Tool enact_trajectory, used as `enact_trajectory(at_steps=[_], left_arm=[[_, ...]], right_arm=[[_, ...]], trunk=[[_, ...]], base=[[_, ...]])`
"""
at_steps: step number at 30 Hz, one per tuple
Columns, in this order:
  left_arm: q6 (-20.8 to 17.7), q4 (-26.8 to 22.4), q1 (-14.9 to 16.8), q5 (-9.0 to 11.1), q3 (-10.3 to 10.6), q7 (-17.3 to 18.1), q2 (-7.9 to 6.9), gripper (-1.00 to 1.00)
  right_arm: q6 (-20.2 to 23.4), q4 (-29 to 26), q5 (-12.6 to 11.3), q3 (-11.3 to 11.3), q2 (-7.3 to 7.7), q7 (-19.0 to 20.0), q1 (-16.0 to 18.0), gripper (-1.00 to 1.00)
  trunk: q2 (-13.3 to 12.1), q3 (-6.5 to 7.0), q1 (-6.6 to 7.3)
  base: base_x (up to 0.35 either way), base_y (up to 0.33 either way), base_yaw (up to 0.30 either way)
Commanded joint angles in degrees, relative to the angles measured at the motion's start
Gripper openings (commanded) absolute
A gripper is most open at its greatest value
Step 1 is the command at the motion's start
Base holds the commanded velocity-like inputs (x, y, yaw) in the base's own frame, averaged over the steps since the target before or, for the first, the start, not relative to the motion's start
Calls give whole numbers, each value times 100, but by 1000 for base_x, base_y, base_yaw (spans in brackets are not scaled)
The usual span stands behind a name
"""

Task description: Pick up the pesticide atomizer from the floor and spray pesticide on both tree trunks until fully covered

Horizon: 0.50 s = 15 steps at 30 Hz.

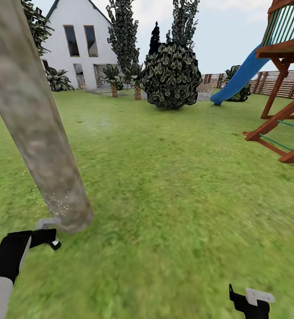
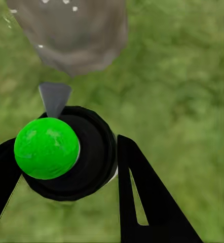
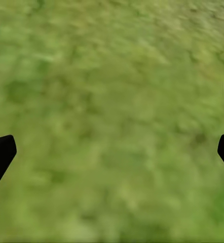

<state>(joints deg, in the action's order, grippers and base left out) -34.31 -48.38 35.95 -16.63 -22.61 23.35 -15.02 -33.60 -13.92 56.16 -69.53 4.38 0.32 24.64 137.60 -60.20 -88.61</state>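
Pinching the pesticide atomizer (image 2: 66,157) between its fingers, the left claw (image 2: 66,167) aims the grey nozzle at the tree trunk (image 1: 36,128) base just ahead; white flecks dot the bark. Right claw (image 3: 112,152) hangs spread over grass (image 1: 173,186).

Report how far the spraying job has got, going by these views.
Done: the atomizer is off the grass, clamped in the left pincer. In hand: its grey nozzle points at the base of the near tree trunk, where pale specks dot the bark low down. Left: most of that trunk looks bare, and a second tree is not identifiable here. The right pincer hangs open over the lawn.
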Motion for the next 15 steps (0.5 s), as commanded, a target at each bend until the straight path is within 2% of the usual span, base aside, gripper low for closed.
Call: enact_trajectory(at_steps=[1,5,6,7,8,9,11,12,15], left_arm=[[-61,-107,5,-70,-16,130,-20,-100],[-131,-272,20,-85,-18,177,-42,-100],[-319,-425,42,-82,-16,178,-42,-100],[-769,-849,84,-79,23,181,-39,-100],[-1241,-1251,210,-121,178,181,-113,-100],[-1471,-1273,326,-198,206,194,-292,-100],[-1610,-1198,397,-259,221,216,-575,-100],[-1615,-1185,382,-267,229,222,-631,-100],[-1590,-1221,355,-264,260,237,-646,-100]], right_arm=[[-24,3,53,-49,1,3,6,100],[-24,3,53,-46,2,3,6,100],[-24,3,53,-45,2,3,6,100],[-24,3,53,-44,2,3,6,100],[-24,3,53,-48,2,3,6,100],[-24,2,53,-48,2,3,6,100],[-24,3,53,-44,2,3,6,100],[-24,3,53,-44,2,3,6,100],[-24,3,53,-44,2,3,6,100]], trunk=[[2,-5,1],[2,-5,1],[2,-5,1],[2,-5,1],[2,-5,1],[2,-5,1],[2,-5,1],[2,-5,1],[2,-5,1]], base=[[-62,0,0],[-264,0,0],[-109,0,0],[-29,0,0],[-6,0,0],[-2,0,0],[-1,0,0],[0,0,0],[0,0,137]])
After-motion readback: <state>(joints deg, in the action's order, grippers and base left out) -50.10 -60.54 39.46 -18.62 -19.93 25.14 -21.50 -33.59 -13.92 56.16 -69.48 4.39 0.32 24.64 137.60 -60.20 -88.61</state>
